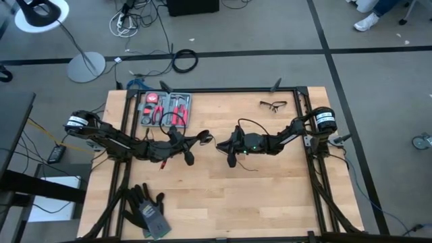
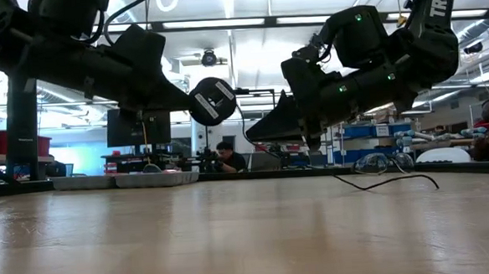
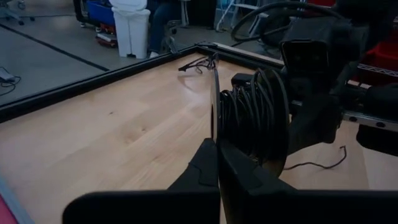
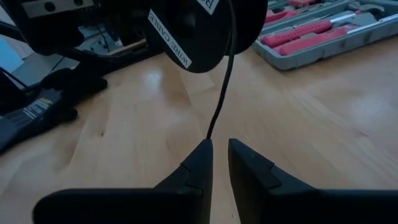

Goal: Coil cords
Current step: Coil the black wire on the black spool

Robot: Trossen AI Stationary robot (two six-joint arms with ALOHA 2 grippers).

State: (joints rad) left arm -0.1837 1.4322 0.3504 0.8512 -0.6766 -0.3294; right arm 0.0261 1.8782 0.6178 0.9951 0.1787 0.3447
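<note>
Two grippers met above mid-table: the left gripper (image 3: 216, 144) clenched on a black spool (image 2: 212, 101), and at its three o'clock the right gripper (image 4: 220, 149) stood slightly parted around the cord (image 4: 221, 93).

Bright overhead lights (low view backlit), soft shadows.
</note>
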